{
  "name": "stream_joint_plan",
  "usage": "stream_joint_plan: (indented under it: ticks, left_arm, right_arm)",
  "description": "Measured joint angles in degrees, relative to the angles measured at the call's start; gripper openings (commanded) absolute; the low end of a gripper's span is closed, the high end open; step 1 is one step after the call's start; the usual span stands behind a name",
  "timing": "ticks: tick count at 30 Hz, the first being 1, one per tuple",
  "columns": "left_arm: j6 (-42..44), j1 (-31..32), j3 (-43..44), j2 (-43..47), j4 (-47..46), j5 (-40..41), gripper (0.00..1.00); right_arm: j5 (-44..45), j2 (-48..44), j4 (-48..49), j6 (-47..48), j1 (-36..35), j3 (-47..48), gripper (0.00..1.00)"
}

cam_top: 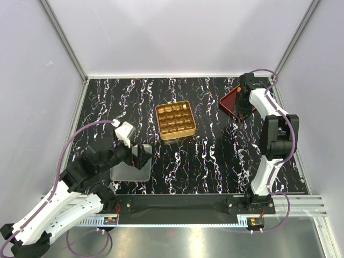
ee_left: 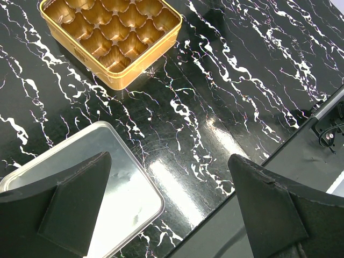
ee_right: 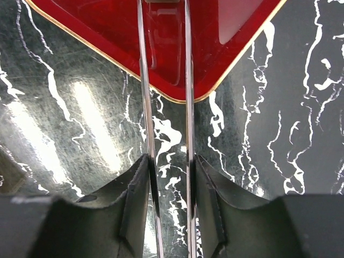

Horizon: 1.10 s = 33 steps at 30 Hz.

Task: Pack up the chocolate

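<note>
Chocolate shows in the top view. The gold tin [cam_top: 174, 120] [ee_left: 115, 35] with its grid of cups sits mid-table, and the cups I can see are bare but for one light gold chocolate at the back right. At the far right, my right gripper [cam_top: 244, 103] [ee_right: 171, 161] is shut on a pair of thin metal tongs [ee_right: 188, 80]. Its pads press both blades from outside. The tong tips reach over a corner of the dark red tray [cam_top: 230, 101] [ee_right: 107, 27], whose visible part holds an orange-gold chocolate near its back. My left gripper [cam_top: 141, 156] [ee_left: 169, 161] hangs wide open and holds nothing, over the right edge of a silver lid [cam_top: 130, 167] [ee_left: 107, 183].
The silver lid lies flat near the front left of the black marbled table [cam_top: 215, 145]. The table's front rail [ee_left: 301, 156] runs close on the right of the left gripper. White walls enclose the workspace on three sides.
</note>
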<state>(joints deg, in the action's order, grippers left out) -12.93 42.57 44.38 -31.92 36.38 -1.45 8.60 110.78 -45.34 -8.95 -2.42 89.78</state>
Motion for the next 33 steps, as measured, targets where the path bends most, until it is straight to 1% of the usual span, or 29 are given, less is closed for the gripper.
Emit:
stream_joint_plan:
  ticks: [13,24,28,33]
  left_arm:
    - [0.0,0.0,0.0,0.0,0.0,0.2,0.99]
    - [0.0,0.0,0.0,0.0,0.0,0.3,0.99]
    - [0.0,0.0,0.0,0.0,0.0,0.4,0.99]
    - [0.0,0.0,0.0,0.0,0.0,0.4,0.99]
  right_arm:
    - [0.9,-0.1,-4.2,0.1,-0.3,4.6,0.34]
    - [0.9,-0.2,-7.2,-0.1,-2.6,8.5,0.32]
    - [0.6,-0.2,-8.9,-0.6,-5.3,10.8,0.32]
    - [-1.6,-0.8,-9.9,-2.3,-11.9,15.0,0.32]
